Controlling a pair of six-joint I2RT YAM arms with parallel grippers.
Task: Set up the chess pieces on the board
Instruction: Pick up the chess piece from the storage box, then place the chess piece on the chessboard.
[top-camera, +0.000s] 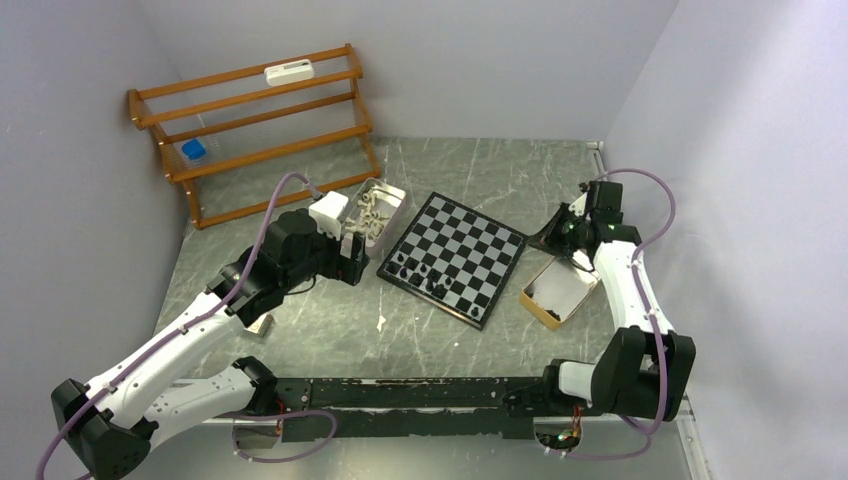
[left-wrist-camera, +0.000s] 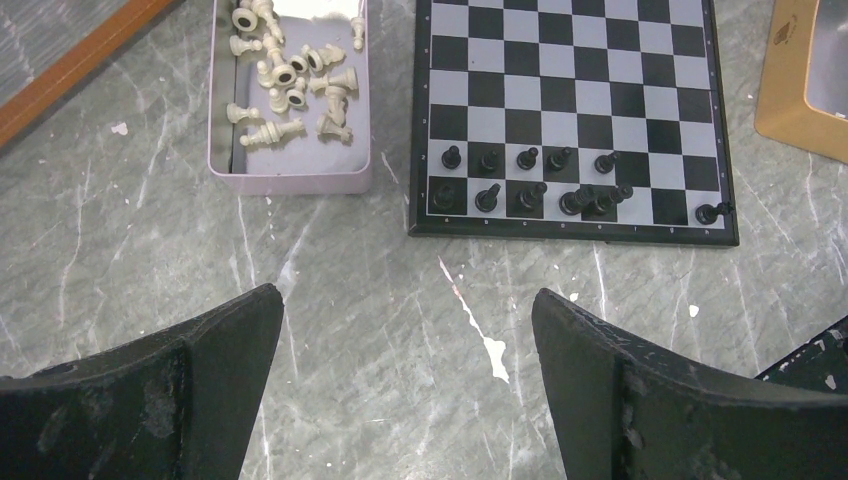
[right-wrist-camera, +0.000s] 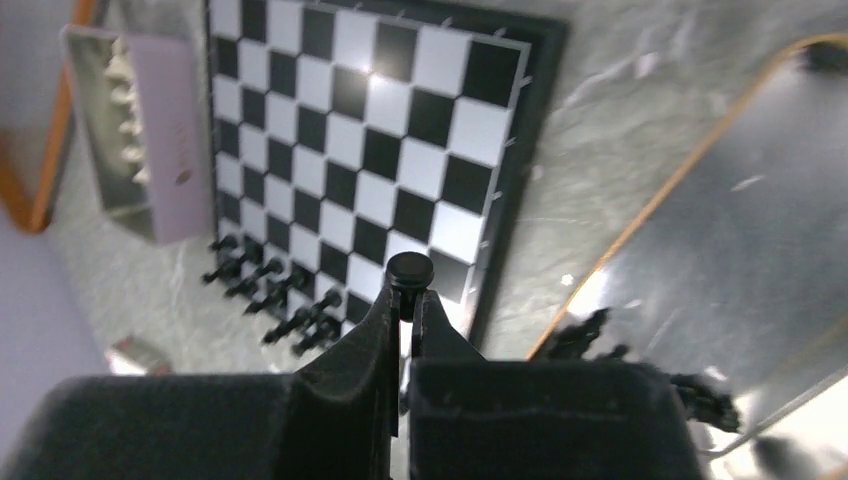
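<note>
Two arms reach over the grey marbled worktop (top-camera: 330, 330). The left gripper (left-wrist-camera: 407, 300) hangs released, its two fingers spread wide over bare stone just short of the board (left-wrist-camera: 570, 235). The right gripper (right-wrist-camera: 405, 300) is clenched on one black chess piece (right-wrist-camera: 410, 270) by its neck, lifted beside the board's right corner.

On the board, black chess pieces (left-wrist-camera: 527, 158) fill its two nearest rows: five in the second row and about seven along the edge, where a tight cluster blurs the count.

Two trays flank the board. The lilac tray (left-wrist-camera: 290, 182) holds roughly fifteen jumbled cream-white chess pieces (left-wrist-camera: 285, 75). The tan tray (top-camera: 535, 300) has a mirrored floor.

Farthest back, one wooden rack (top-camera: 250, 130) leans at the wall.
</note>
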